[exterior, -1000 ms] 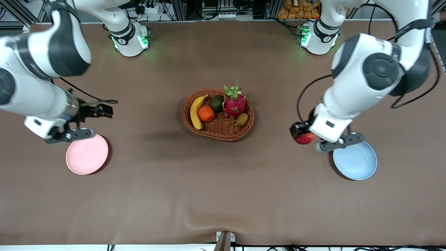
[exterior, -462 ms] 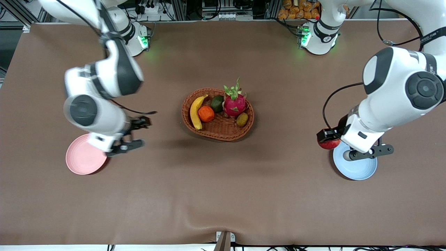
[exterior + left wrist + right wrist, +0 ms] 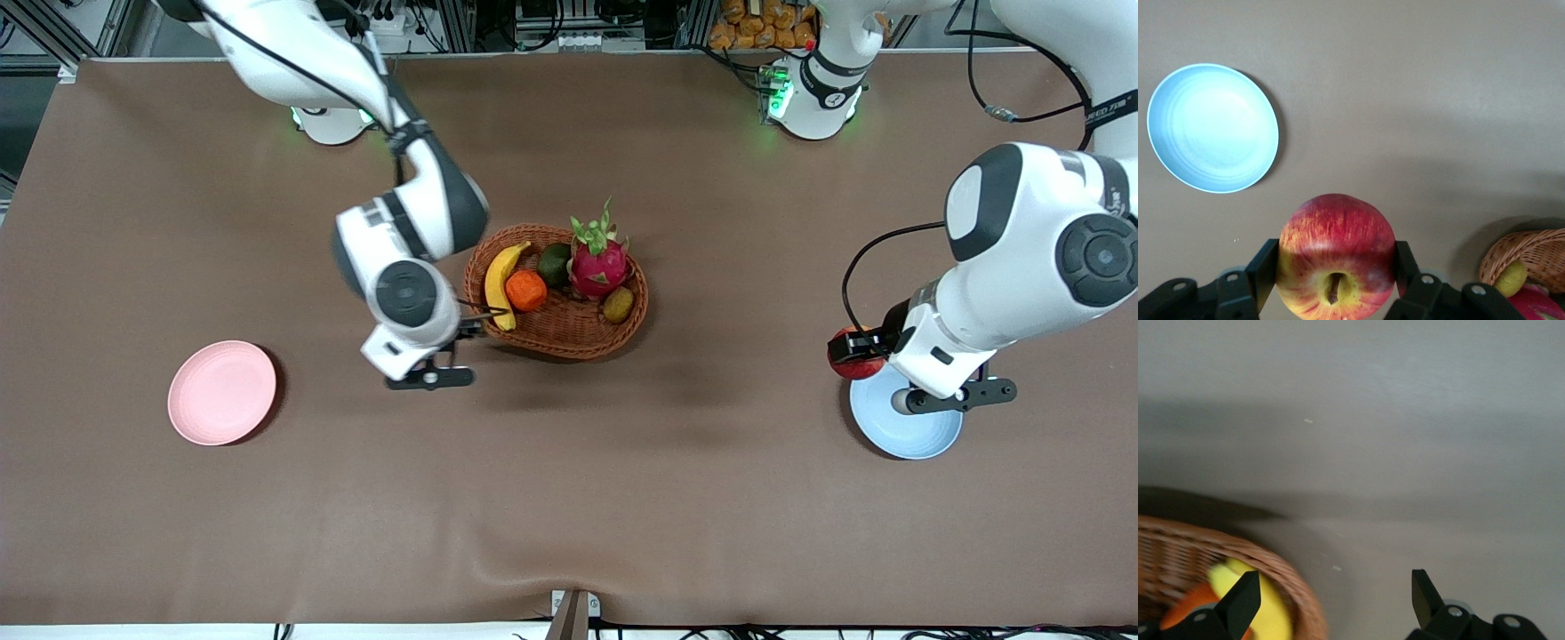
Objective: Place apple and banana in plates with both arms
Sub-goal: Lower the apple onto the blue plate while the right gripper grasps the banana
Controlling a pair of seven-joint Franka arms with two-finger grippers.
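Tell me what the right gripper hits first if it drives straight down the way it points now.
Likely the wicker basket rim: the open right gripper straddles it, with the banana just inside. Depth is hard to judge; one finger may meet bare table instead.

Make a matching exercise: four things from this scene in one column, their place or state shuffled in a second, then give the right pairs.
1. apple
2. banana
3. pink plate
4. right gripper

a. lies in the wicker basket
b. open, over the basket's rim
c. held in the left gripper
d. bare, at the right arm's end of the table

Pairs: 1-c, 2-a, 3-d, 4-b
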